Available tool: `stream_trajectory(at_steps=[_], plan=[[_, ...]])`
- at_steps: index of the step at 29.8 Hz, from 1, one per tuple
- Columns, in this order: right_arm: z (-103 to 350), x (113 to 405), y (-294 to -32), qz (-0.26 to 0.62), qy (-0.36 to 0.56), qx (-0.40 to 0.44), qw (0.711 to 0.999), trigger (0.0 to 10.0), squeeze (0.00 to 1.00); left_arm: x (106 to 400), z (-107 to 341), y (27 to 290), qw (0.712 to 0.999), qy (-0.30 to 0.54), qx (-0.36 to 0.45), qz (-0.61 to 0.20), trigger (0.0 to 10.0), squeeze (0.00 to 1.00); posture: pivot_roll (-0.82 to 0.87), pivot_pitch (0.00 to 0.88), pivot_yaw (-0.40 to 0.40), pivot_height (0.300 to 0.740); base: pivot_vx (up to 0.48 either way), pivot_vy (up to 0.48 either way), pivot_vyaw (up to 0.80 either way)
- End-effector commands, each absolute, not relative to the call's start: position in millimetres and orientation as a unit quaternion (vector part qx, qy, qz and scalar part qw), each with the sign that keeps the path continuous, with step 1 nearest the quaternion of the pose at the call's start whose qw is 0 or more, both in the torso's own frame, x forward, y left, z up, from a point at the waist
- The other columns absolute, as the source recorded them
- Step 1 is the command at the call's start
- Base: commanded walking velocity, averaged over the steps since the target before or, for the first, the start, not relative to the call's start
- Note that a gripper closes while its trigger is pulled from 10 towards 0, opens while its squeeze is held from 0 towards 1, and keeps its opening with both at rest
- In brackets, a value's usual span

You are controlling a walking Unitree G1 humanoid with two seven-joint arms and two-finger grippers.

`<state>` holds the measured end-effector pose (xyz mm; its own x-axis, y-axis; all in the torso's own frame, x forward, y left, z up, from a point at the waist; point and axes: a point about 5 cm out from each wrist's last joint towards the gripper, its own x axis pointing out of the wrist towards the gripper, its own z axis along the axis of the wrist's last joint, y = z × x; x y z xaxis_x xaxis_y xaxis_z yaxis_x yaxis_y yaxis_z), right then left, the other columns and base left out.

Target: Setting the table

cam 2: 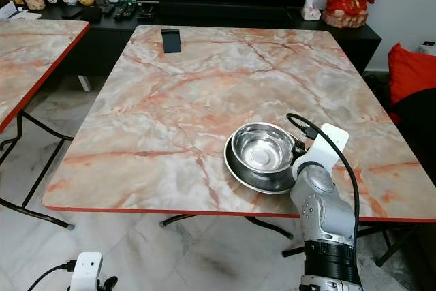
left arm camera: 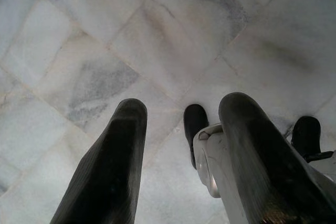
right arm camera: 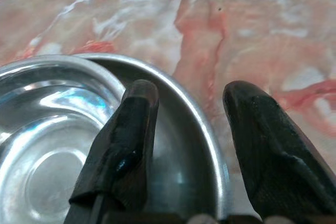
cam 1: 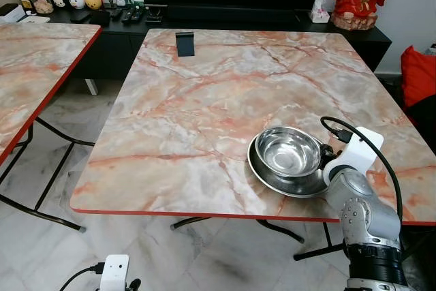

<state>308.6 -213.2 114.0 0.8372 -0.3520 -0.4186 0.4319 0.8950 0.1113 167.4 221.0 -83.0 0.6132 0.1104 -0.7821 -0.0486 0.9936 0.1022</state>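
Marble-patterned worktop with a red edge stands before a dark TV cabinet; a second like it sits to the left. Near the front right edge lies a steel plate with a steel bowl resting in it. The right jaws are apart, straddling the plate's rim: one finger over the plate beside the bowl, the other outside over the marble. The right arm rises from below the edge, wrist bent toward the dishes. The left jaws, also apart, hang low over the tiled floor
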Motion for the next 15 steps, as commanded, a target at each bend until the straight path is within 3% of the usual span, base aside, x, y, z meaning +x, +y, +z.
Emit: stream_trajectory(at_steps=[1,15], plan=[[115.6,305.9,-218.3,-0.218,0.193,0.084,0.953,10.0,0.0,163.6,-85.5,218.4,0.893,0.446,0.037,0.041,10.0,0.0,-0.07,0.0,-0.038,0.74,0.0,0.0,0.0],[129.6,316.7,-201.4,-0.166,0.141,0.138,0.966,10.0,0.0,164.2,-84.7,220.9,0.894,0.444,0.039,0.045,10.0,0.0,-0.07,0.0,-0.036,0.74,0.0,0.0,0.0]])
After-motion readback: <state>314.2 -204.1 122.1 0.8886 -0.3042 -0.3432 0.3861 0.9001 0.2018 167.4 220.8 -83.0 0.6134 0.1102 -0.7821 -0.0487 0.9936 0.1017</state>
